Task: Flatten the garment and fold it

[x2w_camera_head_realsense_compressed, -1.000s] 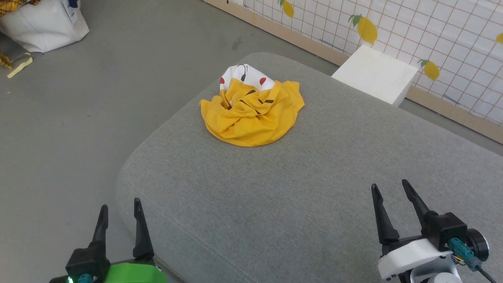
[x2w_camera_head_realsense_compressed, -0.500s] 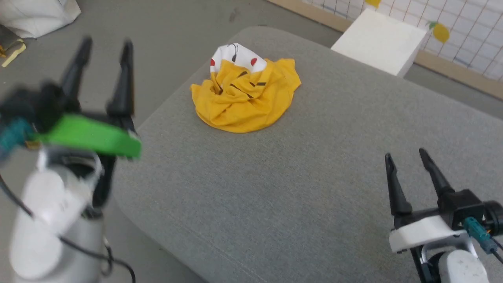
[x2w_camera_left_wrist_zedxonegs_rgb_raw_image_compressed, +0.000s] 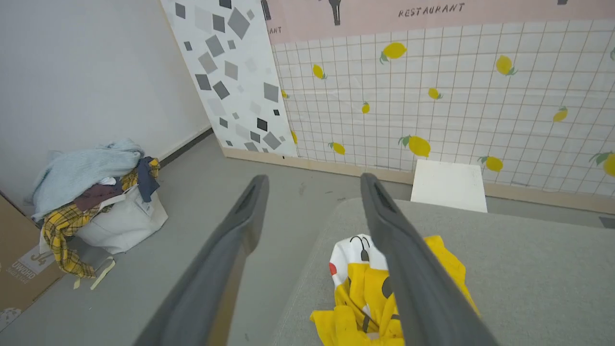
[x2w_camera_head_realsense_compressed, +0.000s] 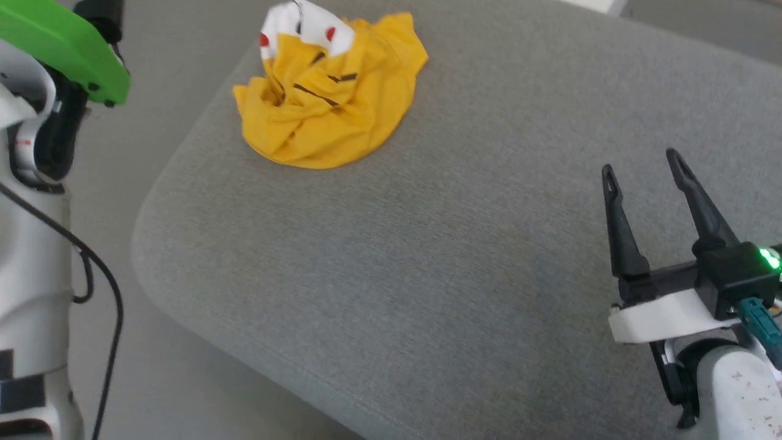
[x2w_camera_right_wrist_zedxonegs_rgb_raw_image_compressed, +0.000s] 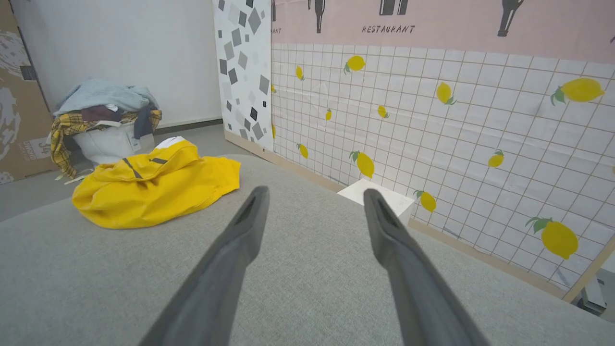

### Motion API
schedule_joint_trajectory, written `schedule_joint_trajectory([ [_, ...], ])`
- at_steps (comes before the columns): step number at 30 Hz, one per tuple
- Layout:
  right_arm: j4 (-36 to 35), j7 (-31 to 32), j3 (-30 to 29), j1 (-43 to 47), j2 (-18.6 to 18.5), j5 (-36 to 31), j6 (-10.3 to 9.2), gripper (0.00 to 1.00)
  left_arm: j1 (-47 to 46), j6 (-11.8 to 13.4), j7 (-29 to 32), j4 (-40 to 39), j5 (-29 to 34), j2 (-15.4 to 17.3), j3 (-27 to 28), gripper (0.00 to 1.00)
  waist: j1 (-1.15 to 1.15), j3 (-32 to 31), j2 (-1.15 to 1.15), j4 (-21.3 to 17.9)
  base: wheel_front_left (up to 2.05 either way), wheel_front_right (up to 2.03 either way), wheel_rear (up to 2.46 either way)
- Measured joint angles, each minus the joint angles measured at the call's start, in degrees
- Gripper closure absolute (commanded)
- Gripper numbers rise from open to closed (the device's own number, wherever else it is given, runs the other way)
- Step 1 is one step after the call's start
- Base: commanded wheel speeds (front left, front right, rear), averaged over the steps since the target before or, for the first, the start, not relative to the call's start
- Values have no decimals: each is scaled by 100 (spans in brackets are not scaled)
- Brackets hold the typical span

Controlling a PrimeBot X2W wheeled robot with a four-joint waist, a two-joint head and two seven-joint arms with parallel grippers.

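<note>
The garment (x2w_camera_head_realsense_compressed: 330, 91) lies crumpled in a mustard-yellow heap near the far left corner of the grey cushioned surface (x2w_camera_head_realsense_compressed: 427, 256), its white patch with red dots at the back. In the head view my left arm's green wrist cover (x2w_camera_head_realsense_compressed: 61, 36) is raised at the upper left, beside the cushion. In the left wrist view my left gripper (x2w_camera_left_wrist_zedxonegs_rgb_raw_image_compressed: 313, 179) is open and empty, in the air above and short of the garment (x2w_camera_left_wrist_zedxonegs_rgb_raw_image_compressed: 353, 293). My right gripper (x2w_camera_head_realsense_compressed: 639, 160) is open and empty over the cushion's right side, well away from the garment (x2w_camera_right_wrist_zedxonegs_rgb_raw_image_compressed: 153, 187).
A white box (x2w_camera_left_wrist_zedxonegs_rgb_raw_image_compressed: 449, 190) stands on the floor between the cushion and the lemon-print wall (x2w_camera_right_wrist_zedxonegs_rgb_raw_image_compressed: 480, 120). A white bag heaped with clothes (x2w_camera_left_wrist_zedxonegs_rgb_raw_image_compressed: 96, 192) and a cardboard box (x2w_camera_right_wrist_zedxonegs_rgb_raw_image_compressed: 19, 96) stand on the floor beyond the cushion's left edge (x2w_camera_head_realsense_compressed: 140, 232).
My left arm has risen from the lower left to the upper left, taking its fingers out of the head view's top. The head camera has tilted down. The garment lies as before.
</note>
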Motion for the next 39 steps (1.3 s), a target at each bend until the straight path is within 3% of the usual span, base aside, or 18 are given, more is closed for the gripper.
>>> schedule_joint_trajectory([
  [11,-632,310,-65,-171,-153,-202,0,0,-272,-5,368,973,-474,105,-64,0,0,1087,0,-479,0,0,0],
  [16,-709,333,-120,-232,-179,-201,-1,0,-271,-5,805,1336,-677,91,-105,0,1,1512,0,-703,0,0,0],
  [23,-706,323,-154,-232,-175,-198,-1,0,-158,0,1782,1723,-732,130,-339,0,0,1805,0,-1052,0,0,0],
  [27,-682,290,-141,-262,-165,-189,-1,0,-82,0,1783,1802,-775,213,-318,0,0,1852,0,-1232,0,0,0],
  [28,-673,279,-141,-274,-163,-188,0,0,-77,0,1770,1817,-789,230,-313,38,0,1851,0,-1265,0,0,0],
  [29,-669,264,-144,-286,-158,-188,-1,0,-62,0,1684,1825,-798,247,-305,89,0,1844,0,-1305,0,0,0],
  [30,-664,254,-148,-297,-154,-188,-1,0,-47,0,1618,1840,-817,256,-302,100,0,1830,0,-1336,0,0,0],
  [34,-592,196,-213,-321,-138,-179,0,0,-5,0,1263,1870,-848,278,-249,100,0,1707,0,-1391,0,0,0],
  [39,-408,42,-293,-321,-74,-110,0,0,-21,0,978,1816,-860,547,-142,100,0,1447,0,-1419,0,0,0],
])
